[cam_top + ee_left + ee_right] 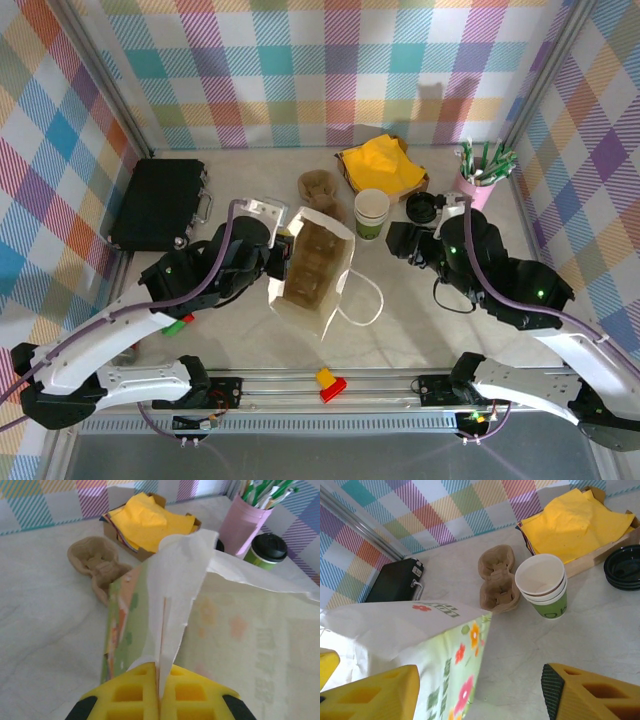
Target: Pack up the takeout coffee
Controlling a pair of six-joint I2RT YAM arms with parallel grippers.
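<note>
Left gripper (160,700) clamped on paper bag (150,605) rim; right gripper (480,697) fingers apart, empty, beside bag; takeout coffee (269,550) upright, lidded, ahead-right of left gripper past the bag, beside pink straw cup (245,527), so right arm judged nearer.

Paper bag (318,262): mouth stood open, clear from above (left claw (160,692) pinched one rim). Stacked cups (372,212) crowded its right. Tabletop (250,178) lay bare between black case (160,205) and cup carrier (320,185).
</note>
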